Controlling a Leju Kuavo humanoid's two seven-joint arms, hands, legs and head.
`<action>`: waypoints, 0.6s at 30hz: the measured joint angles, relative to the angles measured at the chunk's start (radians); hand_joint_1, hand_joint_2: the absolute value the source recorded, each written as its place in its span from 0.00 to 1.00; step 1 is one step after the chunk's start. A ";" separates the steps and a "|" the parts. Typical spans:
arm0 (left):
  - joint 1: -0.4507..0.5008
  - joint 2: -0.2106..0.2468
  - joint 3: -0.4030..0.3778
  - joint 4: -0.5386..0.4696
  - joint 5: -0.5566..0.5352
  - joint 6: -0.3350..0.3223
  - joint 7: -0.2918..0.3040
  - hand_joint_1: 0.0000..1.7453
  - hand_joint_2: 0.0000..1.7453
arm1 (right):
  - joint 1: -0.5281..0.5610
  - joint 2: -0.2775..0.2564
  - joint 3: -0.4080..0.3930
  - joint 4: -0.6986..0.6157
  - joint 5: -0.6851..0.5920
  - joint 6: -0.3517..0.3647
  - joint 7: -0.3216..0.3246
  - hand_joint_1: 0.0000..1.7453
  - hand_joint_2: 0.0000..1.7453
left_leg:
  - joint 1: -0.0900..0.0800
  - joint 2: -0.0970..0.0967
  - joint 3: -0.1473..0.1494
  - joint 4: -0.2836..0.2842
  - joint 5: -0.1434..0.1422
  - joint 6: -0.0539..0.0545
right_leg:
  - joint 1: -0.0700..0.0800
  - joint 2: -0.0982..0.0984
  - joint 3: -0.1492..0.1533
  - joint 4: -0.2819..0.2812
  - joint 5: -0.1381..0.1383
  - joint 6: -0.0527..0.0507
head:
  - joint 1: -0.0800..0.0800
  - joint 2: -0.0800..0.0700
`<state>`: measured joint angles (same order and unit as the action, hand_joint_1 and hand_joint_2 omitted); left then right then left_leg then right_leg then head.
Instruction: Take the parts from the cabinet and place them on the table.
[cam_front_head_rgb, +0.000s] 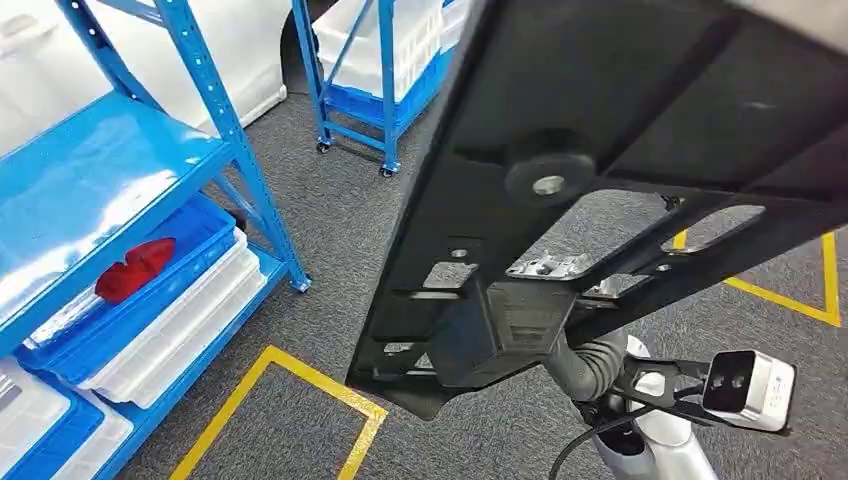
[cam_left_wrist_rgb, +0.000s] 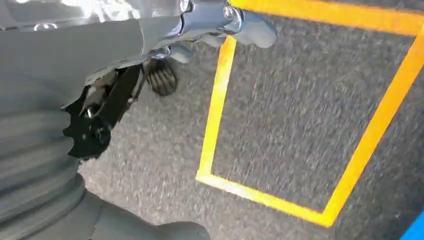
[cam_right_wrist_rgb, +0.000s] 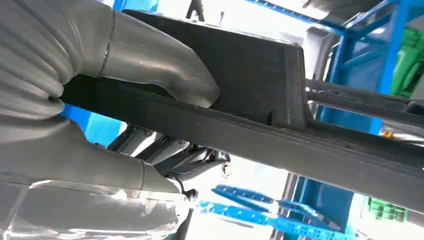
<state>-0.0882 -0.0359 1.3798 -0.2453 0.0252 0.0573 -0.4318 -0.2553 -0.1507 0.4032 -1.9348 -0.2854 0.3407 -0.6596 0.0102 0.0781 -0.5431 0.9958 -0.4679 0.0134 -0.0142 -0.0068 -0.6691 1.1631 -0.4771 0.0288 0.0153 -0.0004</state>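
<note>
Right hand (cam_right_wrist_rgb: 150, 100) grips panel (cam_front_head_rgb: 620, 130) (fingers hidden)

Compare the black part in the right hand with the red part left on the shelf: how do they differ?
The black part is a large, flat frame with cut-out openings; the red part is small, rounded and solid. The black part is held up in the air by the right hand, tilted; the red part lies in a blue bin on the rack. No hand touches the red part.
</note>
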 joint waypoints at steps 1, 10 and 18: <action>-0.001 -0.007 0.000 0.001 0.000 -0.007 0.000 0.00 1.00 | -0.001 -0.001 0.002 -0.005 0.000 0.000 0.003 1.00 1.00 | 0.000 0.010 0.004 0.000 -0.003 -0.003 | 0.002 -0.023 0.052 -0.092 0.034 -0.005 | 0.000 0.000; -0.003 -0.033 -0.001 0.005 -0.003 -0.033 0.002 0.00 1.00 | -0.030 -0.006 0.015 -0.013 -0.026 -0.003 0.019 1.00 1.00 | 0.003 -0.062 -0.066 0.190 -0.126 -0.040 | 0.009 0.018 0.083 -0.170 0.046 -0.058 | -0.009 0.000; 0.003 -0.030 -0.001 0.005 -0.003 -0.038 0.002 0.00 1.00 | -0.041 -0.008 0.018 -0.018 -0.040 -0.027 0.037 1.00 1.00 | 0.013 -0.161 -0.013 0.011 -0.003 -0.037 | 0.014 0.123 0.077 -0.147 0.038 -0.042 | -0.008 0.000</action>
<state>-0.0855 -0.0660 1.3790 -0.2407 0.0225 0.0191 -0.4295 -0.2967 -0.1587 0.4211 -1.9528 -0.3250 0.3136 -0.6229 0.0234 -0.0825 -0.5562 1.0069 -0.4707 -0.0238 -0.0003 0.1167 -0.5925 1.0157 -0.4388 -0.0137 0.0073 -0.0004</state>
